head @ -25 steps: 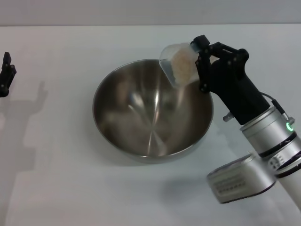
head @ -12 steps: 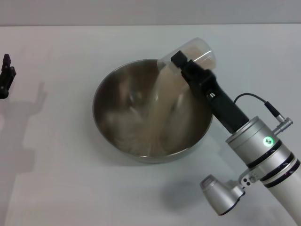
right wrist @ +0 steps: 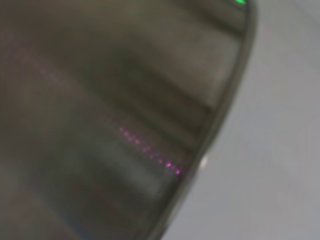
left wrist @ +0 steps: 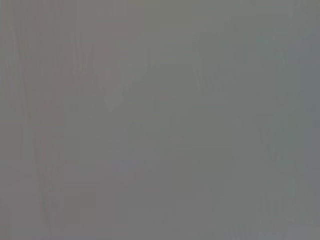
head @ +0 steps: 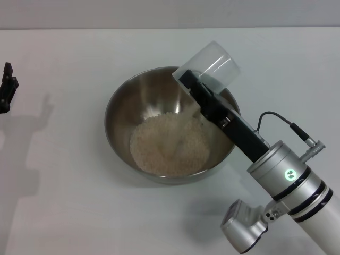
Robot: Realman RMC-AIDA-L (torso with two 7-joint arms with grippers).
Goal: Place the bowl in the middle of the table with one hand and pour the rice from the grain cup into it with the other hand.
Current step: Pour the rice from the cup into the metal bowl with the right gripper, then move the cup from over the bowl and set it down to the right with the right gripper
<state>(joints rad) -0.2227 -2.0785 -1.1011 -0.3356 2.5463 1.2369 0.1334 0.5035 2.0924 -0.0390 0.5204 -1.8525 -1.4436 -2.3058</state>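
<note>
Pour step looks about done. Right gripper is clamped on the grain cup, tipped mouth-down over the bowl's upper-right rim, w/ the cup looking empty. The rice sits heaped in the bowl, mid-frame on the table. Left gripper is parked at the far left edge; can't tell its fingers. Next: prob. right the cup and pull it clear of the rim.
</note>
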